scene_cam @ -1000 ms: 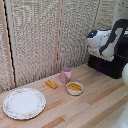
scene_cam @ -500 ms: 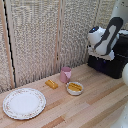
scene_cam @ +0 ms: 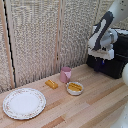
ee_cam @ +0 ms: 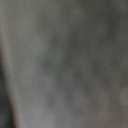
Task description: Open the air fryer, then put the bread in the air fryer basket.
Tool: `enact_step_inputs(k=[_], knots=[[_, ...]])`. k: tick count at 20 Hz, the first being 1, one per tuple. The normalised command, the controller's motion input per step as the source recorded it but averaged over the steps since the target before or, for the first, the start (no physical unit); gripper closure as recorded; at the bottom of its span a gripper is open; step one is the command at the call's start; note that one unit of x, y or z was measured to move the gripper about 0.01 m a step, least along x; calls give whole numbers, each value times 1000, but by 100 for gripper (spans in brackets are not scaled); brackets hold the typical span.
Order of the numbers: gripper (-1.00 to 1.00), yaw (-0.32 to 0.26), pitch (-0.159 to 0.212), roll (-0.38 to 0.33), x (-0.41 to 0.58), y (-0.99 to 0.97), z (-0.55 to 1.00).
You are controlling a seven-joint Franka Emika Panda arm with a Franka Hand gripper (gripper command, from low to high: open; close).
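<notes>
A woven-blind backdrop is standing behind the wooden table. The gripper is against the air fryer; its finger state cannot be told. The handle is hiding behind it, so misalignment is risking a missed grasp. The bread is lying well apart, beside the pink cup.

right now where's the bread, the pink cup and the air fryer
bread (scene_cam: 51, 83), exterior view, middle of its top face
pink cup (scene_cam: 65, 75), exterior view, side wall
air fryer (scene_cam: 116, 64), exterior view, black front
</notes>
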Motion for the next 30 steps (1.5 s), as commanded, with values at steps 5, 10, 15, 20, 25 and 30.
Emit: enact_step_inputs(k=[5,10,15,20,25,30], knots=[[100,-63,-57,0,1,883,535],[100,-107,-46,-8,37,827,563],[100,-72,-43,-3,-83,834,500],[100,0,0,-15,-271,899,338],[100,0,0,-22,-621,789,276],[100,19,0,-63,-539,651,161]])
